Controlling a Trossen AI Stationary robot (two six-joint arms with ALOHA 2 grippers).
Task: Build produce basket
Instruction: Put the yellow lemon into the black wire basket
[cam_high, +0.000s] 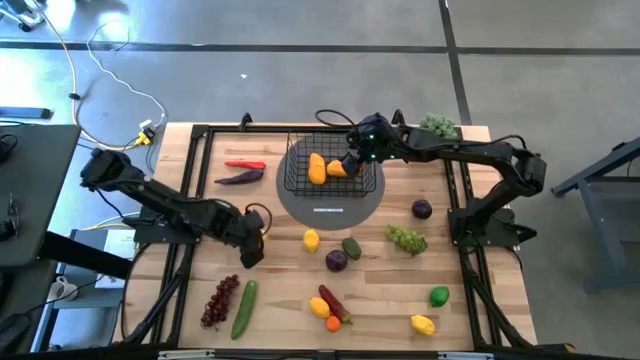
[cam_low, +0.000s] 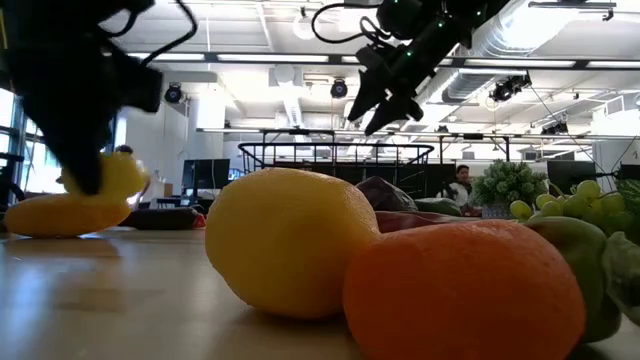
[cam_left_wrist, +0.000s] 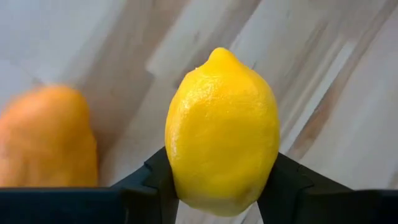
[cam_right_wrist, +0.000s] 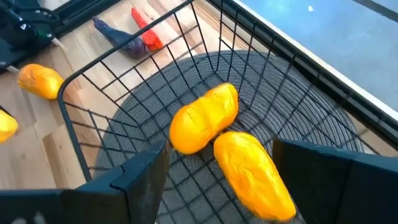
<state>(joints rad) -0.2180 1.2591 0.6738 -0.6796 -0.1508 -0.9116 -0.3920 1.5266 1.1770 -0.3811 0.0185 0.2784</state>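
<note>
Two orange-yellow mangoes (cam_right_wrist: 203, 118) already lie in our basket (cam_high: 330, 168) on the round grey mat (cam_high: 330, 205), with our right gripper (cam_high: 350, 165) spread open just above them. Our left gripper (cam_left_wrist: 217, 186) clamps a yellow lemon (cam_left_wrist: 221, 130) over the table (cam_high: 280, 300); other produce (cam_high: 405, 238) lies scattered around
</note>
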